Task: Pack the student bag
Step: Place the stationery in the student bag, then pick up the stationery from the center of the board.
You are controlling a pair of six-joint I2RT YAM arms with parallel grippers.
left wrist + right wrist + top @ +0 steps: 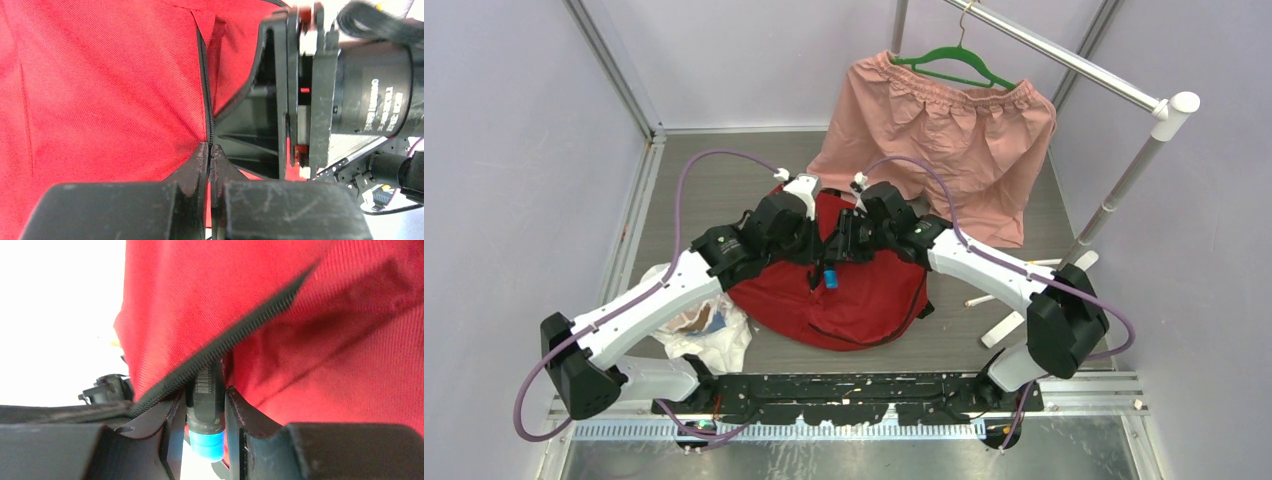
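Left fingers pinch shut on the zipper of the student bag. Right fingers clamp a blue-tipped black marker. The red bag lies mid-frame on the table, below the pink shorts.

Left arm and right arm: white shells, chunky black joint housings, a looping purple cable on each. Left gripper has scuffed matte black fingers; a black motor bears white lettering
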